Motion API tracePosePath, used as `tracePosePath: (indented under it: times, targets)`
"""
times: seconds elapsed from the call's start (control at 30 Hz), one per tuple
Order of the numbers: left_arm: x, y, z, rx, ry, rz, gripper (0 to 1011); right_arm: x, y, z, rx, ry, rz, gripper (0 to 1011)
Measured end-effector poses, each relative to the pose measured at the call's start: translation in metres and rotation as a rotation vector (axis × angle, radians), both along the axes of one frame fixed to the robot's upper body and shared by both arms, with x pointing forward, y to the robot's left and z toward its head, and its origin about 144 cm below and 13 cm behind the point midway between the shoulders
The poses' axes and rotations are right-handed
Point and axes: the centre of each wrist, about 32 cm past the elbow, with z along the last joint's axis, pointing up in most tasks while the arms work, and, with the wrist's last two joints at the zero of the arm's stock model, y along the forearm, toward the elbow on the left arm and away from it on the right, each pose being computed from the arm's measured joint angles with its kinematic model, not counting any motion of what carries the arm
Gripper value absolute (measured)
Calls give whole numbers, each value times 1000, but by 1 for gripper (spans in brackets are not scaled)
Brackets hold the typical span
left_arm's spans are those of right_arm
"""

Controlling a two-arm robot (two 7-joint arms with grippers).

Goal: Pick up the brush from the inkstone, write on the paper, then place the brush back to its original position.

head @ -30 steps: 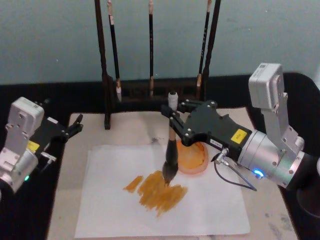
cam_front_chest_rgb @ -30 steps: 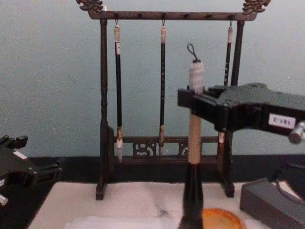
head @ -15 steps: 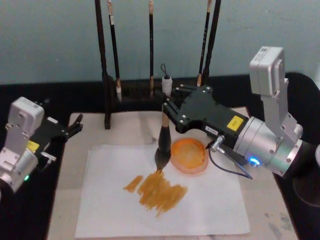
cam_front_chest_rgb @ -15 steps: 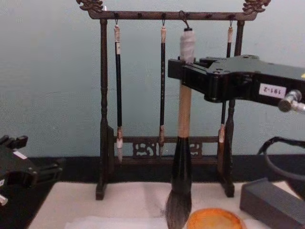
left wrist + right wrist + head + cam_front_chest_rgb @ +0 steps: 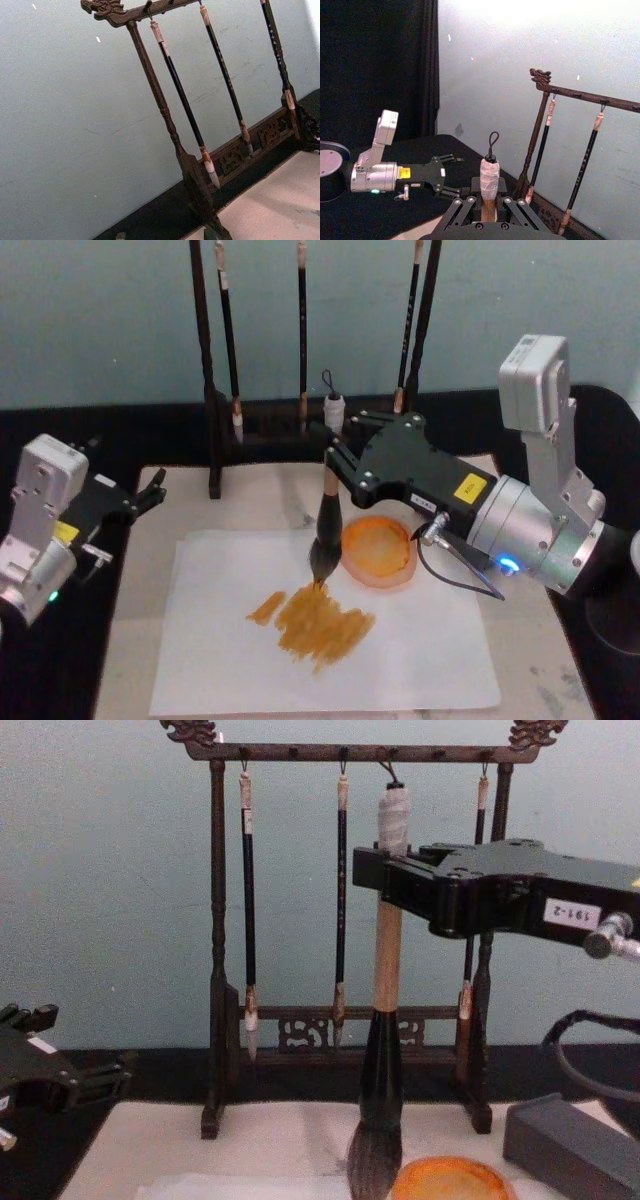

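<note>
The right gripper [image 5: 331, 455] is clenched on the large brush [image 5: 324, 530] with a tan wooden handle, gripping just under its white-wrapped end; the brush stands upright, its bushy dark bristles just beside the small round orange inkstone [image 5: 378, 552]; the tip meets the upper edge of the orange-brown strokes on the wide off-white paper [image 5: 420, 660], though I cannot tell whether it presses the sheet; the left gripper [image 5: 152, 492] sits parked with fingers spread at the table's left edge, well apart from the paper; a dark wooden brush rack [image 5: 217, 920] stands behind.
</note>
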Motion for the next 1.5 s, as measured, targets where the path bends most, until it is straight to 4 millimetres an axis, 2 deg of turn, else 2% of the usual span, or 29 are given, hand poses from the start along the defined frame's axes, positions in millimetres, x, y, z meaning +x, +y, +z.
tracePosePath:
  times: [0.27,0.67,0.83,1.2,1.5]
  targets:
    - [0,0,0,0,0,0,1010,3,-1,1,24,8,-4,155]
    - [0,0,0,0,0,0,1010,25,-26,5,356,124,-28,155]
    - [0,0,0,0,0,0,1010,27,-37,3,469,205,-56,155]
    - [0,0,0,0,0,0,1010,20,-63,-20,624,425,-168,155]
    - [0,0,0,0,0,0,1010,19,-79,-40,641,490,-249,155]
